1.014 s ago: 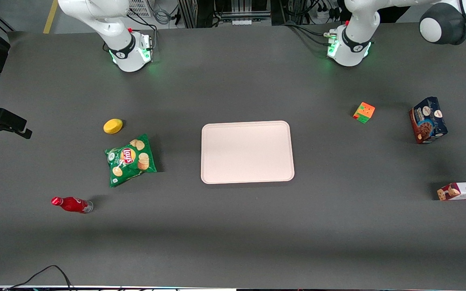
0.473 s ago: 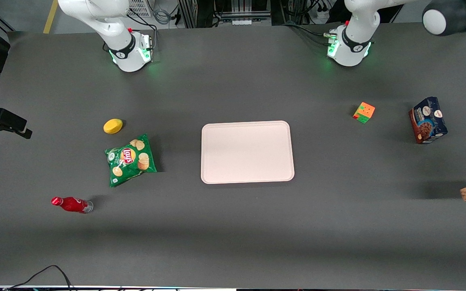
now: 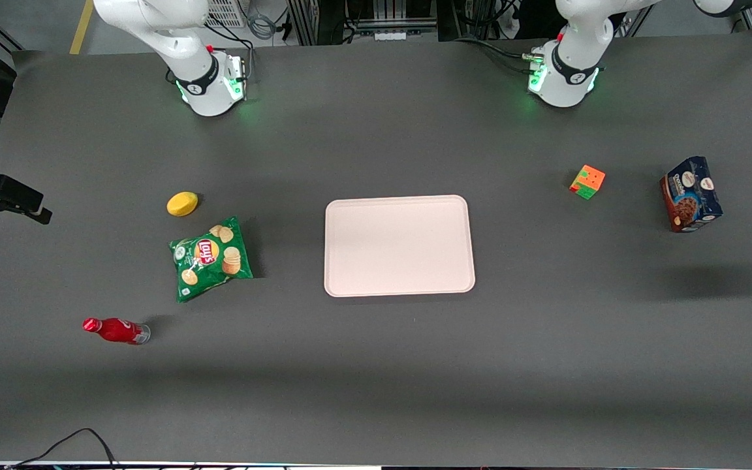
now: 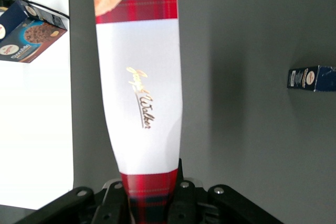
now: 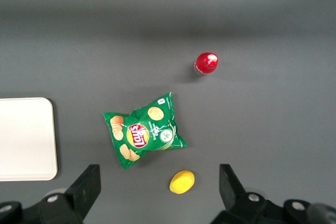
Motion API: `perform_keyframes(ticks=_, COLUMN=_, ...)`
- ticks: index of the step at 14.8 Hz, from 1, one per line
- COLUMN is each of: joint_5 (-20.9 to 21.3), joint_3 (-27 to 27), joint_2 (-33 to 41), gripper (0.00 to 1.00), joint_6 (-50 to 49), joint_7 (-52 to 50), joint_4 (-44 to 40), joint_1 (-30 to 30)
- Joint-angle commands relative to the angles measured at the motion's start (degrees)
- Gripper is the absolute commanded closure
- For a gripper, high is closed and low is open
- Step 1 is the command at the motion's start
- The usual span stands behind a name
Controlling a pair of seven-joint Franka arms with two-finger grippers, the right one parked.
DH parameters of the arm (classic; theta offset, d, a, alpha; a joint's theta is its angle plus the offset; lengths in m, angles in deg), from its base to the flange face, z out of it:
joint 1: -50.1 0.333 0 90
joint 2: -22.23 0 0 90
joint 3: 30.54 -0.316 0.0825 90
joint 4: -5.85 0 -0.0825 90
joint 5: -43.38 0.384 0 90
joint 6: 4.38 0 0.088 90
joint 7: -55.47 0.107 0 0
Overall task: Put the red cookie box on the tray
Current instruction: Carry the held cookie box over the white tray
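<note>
The gripper [image 4: 149, 203] is clamped on one end of the red box [image 4: 140, 98], which juts straight out from its fingers, high above the dark table [image 4: 236, 145]; neither shows in the front view. Below the gripper's load, a blue cookie box [image 4: 29, 31] lies beside the lifted box's outer end, at the table's edge, and a second small blue box [image 4: 311, 78] lies well apart from it. The tray [image 3: 399, 245] sits bare at the table's middle, well apart from the gripper, with a colour cube [image 3: 587, 181] between it and the blue cookie box.
</note>
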Motion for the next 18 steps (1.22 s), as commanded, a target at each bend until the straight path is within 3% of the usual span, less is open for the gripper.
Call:
perform_keyframes(ticks=1, joint_5=1.6, joint_3=-0.2, joint_2=0.3, gripper=0.89, joint_6=-2.7, joint_7=-7.2, joint_4=-0.1, joint_1=-2.3)
perform_keyframes(ticks=7, joint_5=7.4, joint_3=2.6, joint_2=4.3, gripper=0.89, joint_6=-9.3, joint_7=-36.8, joint_4=0.0, joint_1=-9.4)
perform_keyframes(ticks=14, joint_5=14.4, joint_3=19.4, joint_2=6.2, gripper=0.88, joint_6=-10.8, joint_7=-70.5, joint_4=1.1, joint_1=-9.7)
perform_keyframes(ticks=18, joint_5=18.0, joint_3=29.3, joint_2=6.7, gripper=0.86, joint_6=-10.9, joint_7=-94.8, joint_4=3.6, joint_1=-9.8)
